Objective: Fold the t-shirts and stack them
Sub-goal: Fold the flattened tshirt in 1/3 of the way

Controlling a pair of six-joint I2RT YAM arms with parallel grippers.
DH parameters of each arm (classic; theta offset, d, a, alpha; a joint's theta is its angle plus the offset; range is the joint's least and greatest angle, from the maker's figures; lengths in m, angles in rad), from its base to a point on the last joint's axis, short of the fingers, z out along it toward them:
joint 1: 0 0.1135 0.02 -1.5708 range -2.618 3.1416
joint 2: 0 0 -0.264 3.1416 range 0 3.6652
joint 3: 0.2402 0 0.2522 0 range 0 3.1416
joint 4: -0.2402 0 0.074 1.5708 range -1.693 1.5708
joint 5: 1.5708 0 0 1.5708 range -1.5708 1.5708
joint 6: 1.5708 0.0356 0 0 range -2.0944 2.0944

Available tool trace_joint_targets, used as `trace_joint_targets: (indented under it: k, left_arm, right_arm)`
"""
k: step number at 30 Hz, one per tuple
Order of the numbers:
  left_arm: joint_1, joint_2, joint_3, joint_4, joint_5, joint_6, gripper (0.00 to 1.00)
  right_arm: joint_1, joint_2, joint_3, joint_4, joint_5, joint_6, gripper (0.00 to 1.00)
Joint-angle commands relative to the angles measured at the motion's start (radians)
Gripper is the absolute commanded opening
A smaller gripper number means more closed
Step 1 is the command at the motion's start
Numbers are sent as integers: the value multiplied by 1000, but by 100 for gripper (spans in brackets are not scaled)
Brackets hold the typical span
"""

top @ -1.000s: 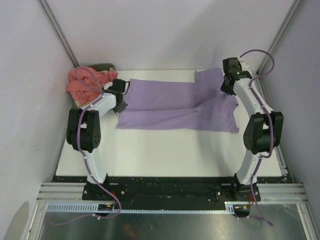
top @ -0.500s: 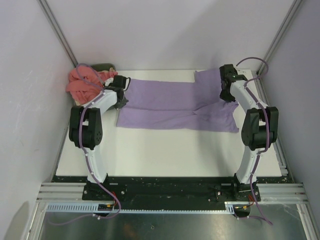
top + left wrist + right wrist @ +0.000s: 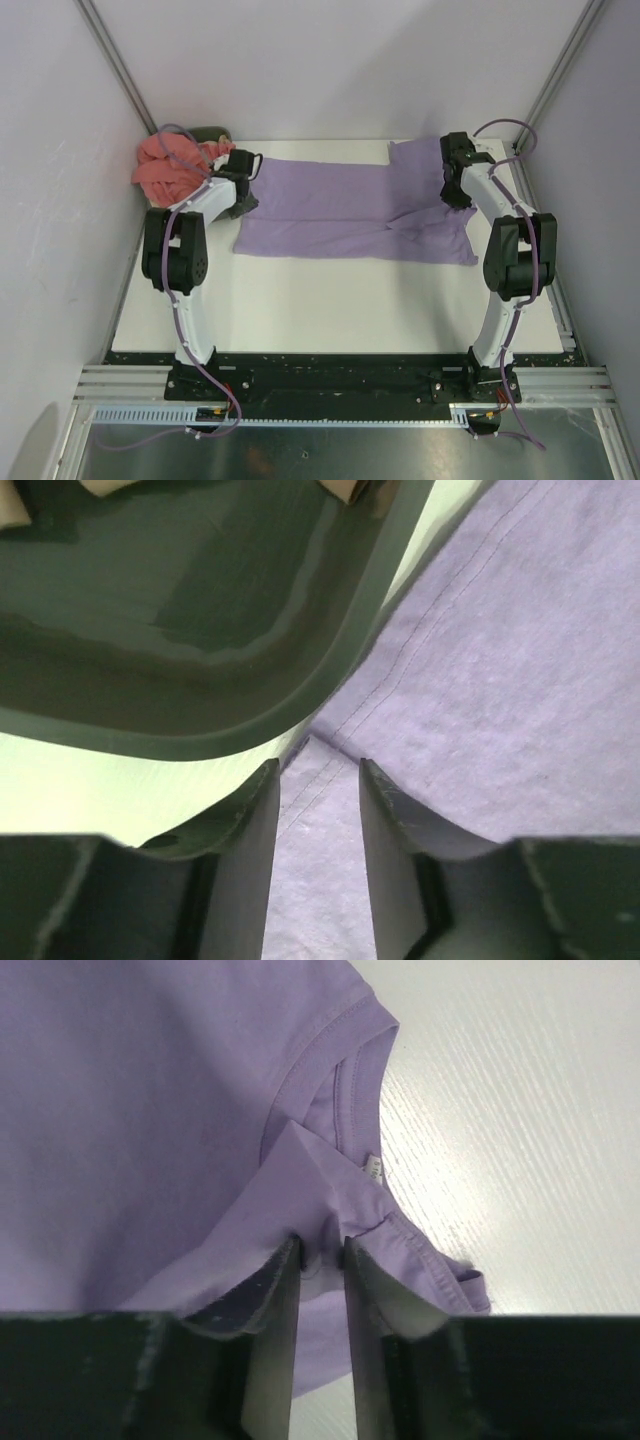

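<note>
The left arm [image 3: 188, 320] and right arm [image 3: 497, 330] are showing white tubular links between bulky black joint housings, purple cables [image 3: 503, 122] are running along them, and each wrist camera is showing two flat dark fingers [image 3: 243, 880] with paler edges.

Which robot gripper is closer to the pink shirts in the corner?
Left. The left gripper is at the end of the purple shirt close by the pink shirts. The right gripper is far off at the shirt's other end, by the collar.
</note>
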Motion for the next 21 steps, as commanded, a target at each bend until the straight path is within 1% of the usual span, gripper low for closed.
trace_joint_targets:
  k: [1, 2, 3, 5, 8, 10, 15, 21]
  left_arm:
    - [7, -53, 36, 40, 21, 54, 49]
    - [5, -73, 23, 46, 35, 61, 52]
    - [5, -95, 8, 49, 47, 64, 53]
    - [4, -143, -38, 53, 72, 58, 54]
    - [0, -227, -138, 65, 96, 29, 54]
    - [0, -280, -215, 81, 115, -8, 52]
    - [-1, -370, -391, 111, 137, -89, 45]
    - [-1, -427, -494, 126, 139, -145, 43]
  right_arm:
    - [-12, -64, 20, 13, -6, 6, 41]
    - [-17, -78, 17, 10, -15, 8, 48]
    - [-25, -93, 8, 7, -30, 13, 52]
    - [-44, -138, -32, 9, -67, 26, 55]
    - [-76, -225, -151, 26, -125, 52, 54]
    - [-93, -296, -241, 34, -158, 72, 52]
    - [-197, -433, -451, 69, -229, 116, 46]
    - [-257, -499, -618, 131, -269, 129, 45]
